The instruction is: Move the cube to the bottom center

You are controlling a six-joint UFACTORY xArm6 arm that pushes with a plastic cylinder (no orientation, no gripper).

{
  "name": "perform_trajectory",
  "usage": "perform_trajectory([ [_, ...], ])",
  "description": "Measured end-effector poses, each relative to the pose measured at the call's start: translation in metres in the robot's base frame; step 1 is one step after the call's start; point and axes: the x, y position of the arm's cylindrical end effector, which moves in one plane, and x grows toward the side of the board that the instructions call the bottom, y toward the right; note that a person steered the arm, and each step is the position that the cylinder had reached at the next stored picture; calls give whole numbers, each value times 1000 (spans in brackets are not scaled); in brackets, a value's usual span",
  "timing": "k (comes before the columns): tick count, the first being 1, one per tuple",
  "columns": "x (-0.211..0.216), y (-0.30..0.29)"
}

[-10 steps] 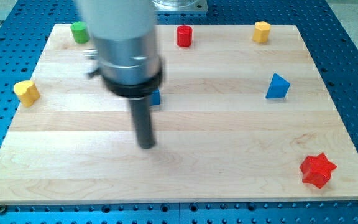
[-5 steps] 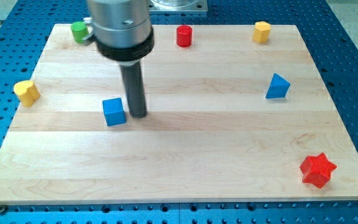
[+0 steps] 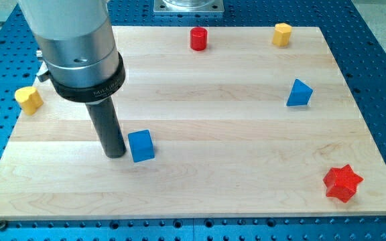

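The blue cube [image 3: 141, 145] sits on the wooden board [image 3: 246, 174], left of the middle and a little below it. My tip [image 3: 115, 154] stands just to the cube's left, close to it or touching it. The arm's grey body fills the view's upper left and hides the green block that stood at the top left.
A red cylinder [image 3: 198, 38] is at the top middle. A yellow block [image 3: 282, 33] is at the top right. A blue triangular block [image 3: 299, 93] is at the right. A red star [image 3: 342, 183] is at the bottom right. A yellow block [image 3: 29, 99] is at the left edge.
My tip has gone from the cube's right side round to its left and lower down. The cube has moved to the right and toward the view's bottom.
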Motion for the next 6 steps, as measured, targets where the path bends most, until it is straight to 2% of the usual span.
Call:
perform_trajectory([
  [1, -16, 11],
  [2, -5, 53],
  [3, -43, 72],
  [4, -10, 77],
  [5, 45, 75],
  [6, 25, 76],
])
